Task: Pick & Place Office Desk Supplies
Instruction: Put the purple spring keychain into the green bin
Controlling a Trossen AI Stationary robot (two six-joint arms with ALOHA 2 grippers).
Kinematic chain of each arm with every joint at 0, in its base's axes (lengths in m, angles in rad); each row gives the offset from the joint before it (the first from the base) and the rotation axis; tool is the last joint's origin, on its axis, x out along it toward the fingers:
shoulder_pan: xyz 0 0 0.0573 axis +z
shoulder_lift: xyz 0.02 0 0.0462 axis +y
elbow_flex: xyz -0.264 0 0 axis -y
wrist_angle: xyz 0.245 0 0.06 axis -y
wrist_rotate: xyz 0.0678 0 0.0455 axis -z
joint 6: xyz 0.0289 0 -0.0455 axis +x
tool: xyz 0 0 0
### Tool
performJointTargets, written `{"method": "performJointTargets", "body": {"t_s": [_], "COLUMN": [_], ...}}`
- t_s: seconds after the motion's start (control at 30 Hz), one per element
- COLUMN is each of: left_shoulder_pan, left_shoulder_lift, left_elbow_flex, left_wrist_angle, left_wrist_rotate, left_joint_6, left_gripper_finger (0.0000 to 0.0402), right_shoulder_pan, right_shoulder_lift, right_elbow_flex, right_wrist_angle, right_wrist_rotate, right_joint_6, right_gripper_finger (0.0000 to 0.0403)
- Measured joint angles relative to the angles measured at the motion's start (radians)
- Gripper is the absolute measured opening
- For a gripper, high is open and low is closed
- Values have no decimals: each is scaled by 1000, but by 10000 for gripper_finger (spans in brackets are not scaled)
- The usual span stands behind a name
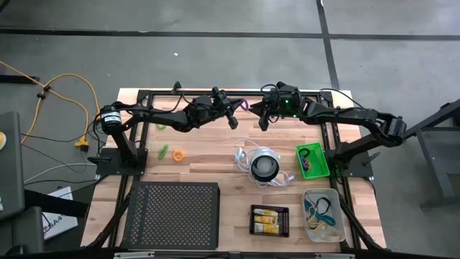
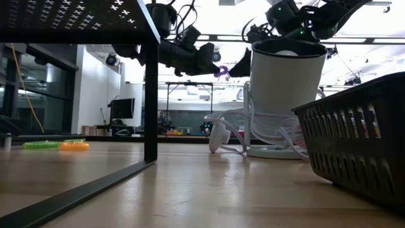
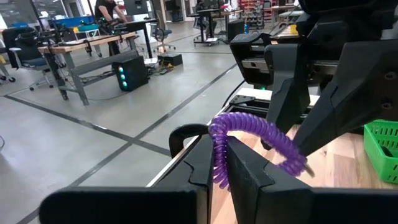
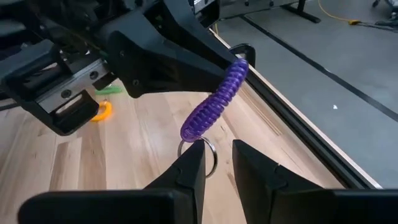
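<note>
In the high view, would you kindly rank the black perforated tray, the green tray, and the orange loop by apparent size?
1. Black perforated tray, clearly the largest.
2. Green tray, much smaller.
3. Orange loop, the smallest.

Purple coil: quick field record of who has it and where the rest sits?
purple coil: in the air over the table's far edge, stretched between both arms
left tool: shut on one end of the coil
right tool: fingers either side of the metal ring at the coil's other end, grip unclear
green tray: right side, items inside
orange loop: on the table, left
green loop: beside the orange one
</note>
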Motion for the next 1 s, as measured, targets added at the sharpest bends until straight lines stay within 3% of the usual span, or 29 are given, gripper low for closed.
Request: {"method": "performJointTargets", "body": {"t_s": [1.0], "left_shoulder_pan": [0], "left_shoulder_lift": [0], "left_elbow_flex": [0], "left_wrist_angle": [0], "left_wrist_rotate": [0], "left_joint_6": [0], "left_gripper_finger": [24], "right_shoulder_pan": [25], "right_shoulder_lift": [0], "right_elbow_flex": [0], "right_wrist_angle": [10], "right_wrist_rotate": [24], "right_joint_6": [1], "right_gripper_finger": [70]}}
